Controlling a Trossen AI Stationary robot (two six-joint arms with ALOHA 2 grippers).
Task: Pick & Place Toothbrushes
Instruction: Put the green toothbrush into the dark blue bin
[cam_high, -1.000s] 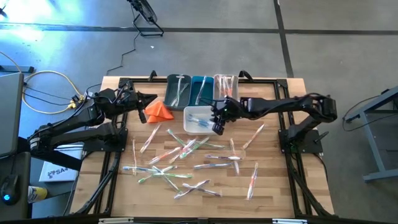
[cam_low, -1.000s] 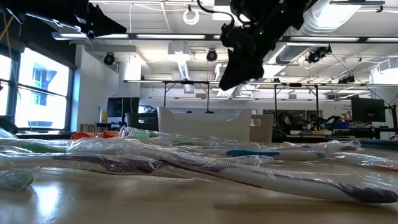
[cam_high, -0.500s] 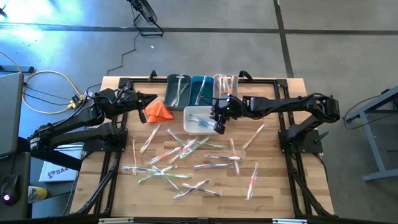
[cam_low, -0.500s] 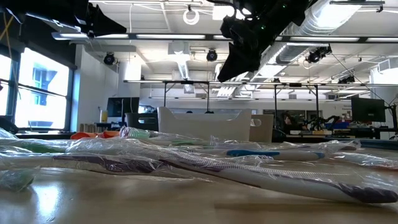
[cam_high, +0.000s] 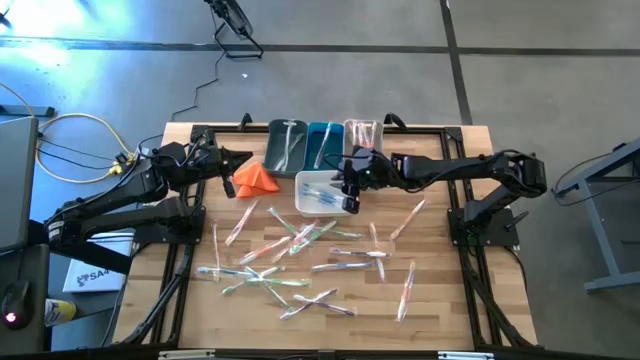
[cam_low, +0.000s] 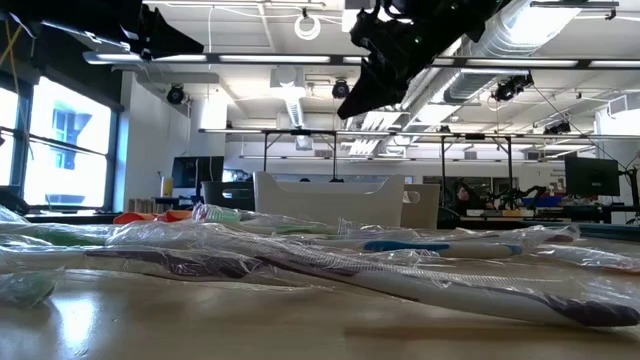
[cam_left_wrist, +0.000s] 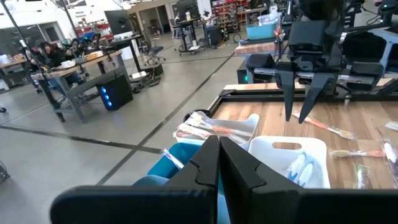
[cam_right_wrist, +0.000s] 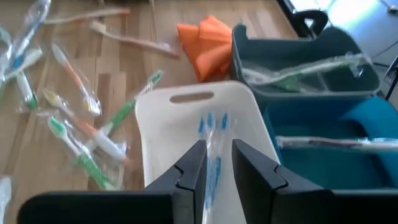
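The toothbrushes (cam_high: 290, 255), each in a clear plastic wrapper, lie scattered over the middle and near part of the wooden counter (cam_high: 440, 300), some crossing one another, with green, orange and whitish handles showing. A few blue-handled ones lie inside the white bin (cam_high: 320, 191), which sits just in front of a row of three bins at the far edge: a dark grey-green bin (cam_high: 287, 143) with two wrapped brushes in it, a teal bin (cam_high: 324, 143) also holding one, and a clear bin (cam_high: 362, 134) with orange-handled brushes. An orange folded cloth (cam_high: 253, 177) rests just left of the white bin.

The right pincer (cam_high: 349, 192) hangs above the white bin's right side, well off the counter in the low view; its fingers (cam_right_wrist: 188, 168) stand a narrow gap apart with nothing between them, the blue brushes lying below in the bin. The left pincer (cam_high: 243, 157) waits by the far left corner, near the cloth and the grey-green bin, its fingers (cam_left_wrist: 208, 163) pressed together and empty
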